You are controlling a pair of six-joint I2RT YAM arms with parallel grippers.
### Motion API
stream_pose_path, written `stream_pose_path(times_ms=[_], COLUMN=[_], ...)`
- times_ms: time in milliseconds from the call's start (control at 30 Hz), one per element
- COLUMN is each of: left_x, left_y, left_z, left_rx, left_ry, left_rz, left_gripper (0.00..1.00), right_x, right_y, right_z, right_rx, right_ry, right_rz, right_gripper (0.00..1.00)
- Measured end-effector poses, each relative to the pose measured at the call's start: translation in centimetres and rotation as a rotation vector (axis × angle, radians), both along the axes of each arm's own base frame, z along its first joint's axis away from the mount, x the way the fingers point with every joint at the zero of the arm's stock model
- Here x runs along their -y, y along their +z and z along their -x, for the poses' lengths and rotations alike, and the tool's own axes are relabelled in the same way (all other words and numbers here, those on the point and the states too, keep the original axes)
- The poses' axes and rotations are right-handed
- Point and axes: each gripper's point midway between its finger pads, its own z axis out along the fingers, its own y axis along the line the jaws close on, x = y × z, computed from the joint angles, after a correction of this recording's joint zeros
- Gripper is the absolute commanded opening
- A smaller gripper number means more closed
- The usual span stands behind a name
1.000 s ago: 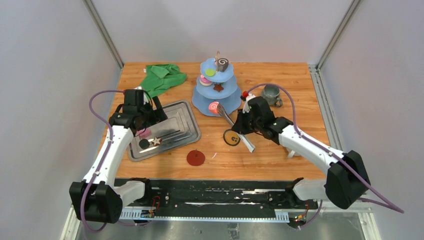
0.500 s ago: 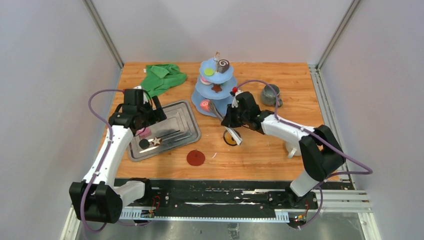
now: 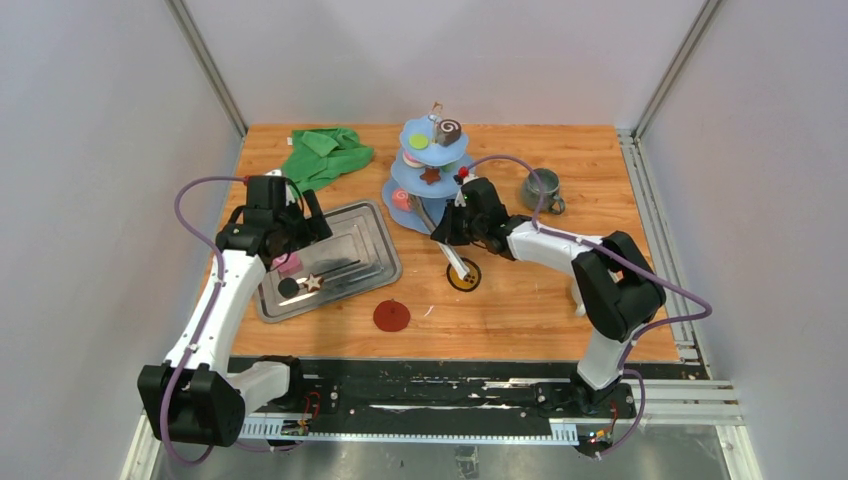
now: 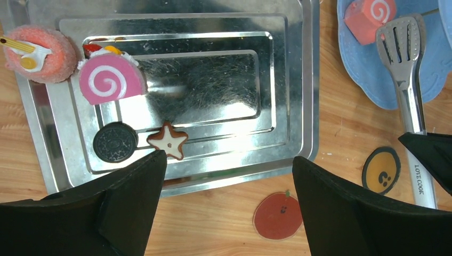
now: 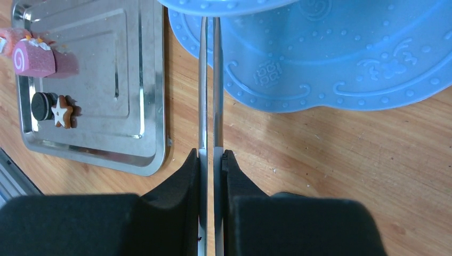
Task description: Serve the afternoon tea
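Observation:
My right gripper (image 3: 458,228) (image 5: 211,157) is shut on steel tongs (image 4: 408,69) (image 5: 210,80), whose arms are pressed together. Their head lies on the bottom tier of the blue stand (image 3: 440,205), just right of a pink swirl roll (image 3: 401,199) (image 4: 369,18). The upper tiers carry a brown swirl roll (image 3: 447,130), a green disc (image 3: 420,141) and a brown star (image 3: 430,175). My left gripper (image 3: 290,235) (image 4: 228,160) hangs open above the steel tray (image 3: 350,240). On the tray lie a pink swirl roll (image 4: 111,79), a pink cake (image 4: 40,47), a black disc (image 4: 114,142) and a star (image 4: 168,140). A grey-green mug (image 3: 541,188) stands right of the stand.
A green cloth (image 3: 325,155) lies crumpled at the back left. A red-orange paper disc (image 3: 391,316) and a yellow one (image 3: 463,277) lie flat on the wood between the arms. White walls close in the table on three sides.
My right gripper has swung left and back toward the stand with the tongs. The pink roll on the bottom tier has shifted left with them. The left arm has stayed put.

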Motion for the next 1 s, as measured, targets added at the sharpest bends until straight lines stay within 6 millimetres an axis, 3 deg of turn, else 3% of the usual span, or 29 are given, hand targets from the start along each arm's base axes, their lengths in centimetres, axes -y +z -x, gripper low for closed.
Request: stream_pose_path(times_ms=[133, 300, 467, 700, 900, 1000], left_x=[0.0, 0.0, -0.1, -0.2, -0.6, -0.9], left_y=[0.3, 0.6, 0.5, 0.6, 0.5, 0.4], left_z=[-0.2, -0.3, -0.3, -0.3, -0.2, -0.1], left_rx=[0.008, 0.014, 0.011, 0.008, 0.003, -0.003], left_ry=[0.001, 0.003, 0.002, 0.0, 0.006, 0.017], left_rz=[-0.001, -0.002, -0.006, -0.011, -0.033, -0.05], left_gripper=[0.93, 0.93, 0.93, 0.93, 0.94, 0.95], right_x=[-0.1, 0.5, 1.2, 2.4, 3.4, 2.1], right_y=[0.1, -0.4, 0.6, 3.6, 4.2, 4.2], right_z=[-0.2, 0.3, 1.2, 2.9, 6.0, 7.8], right_rx=[0.0, -0.01, 0.005, 0.06, 0.052, 0.053], right_ry=[-0.015, -0.029, -0.024, -0.004, 0.042, 0.102], right_rz=[-0.011, -0.003, -0.001, -0.016, -0.008, 0.002], right_gripper=[0.27, 0.37, 0.36, 0.34, 0.33, 0.33])
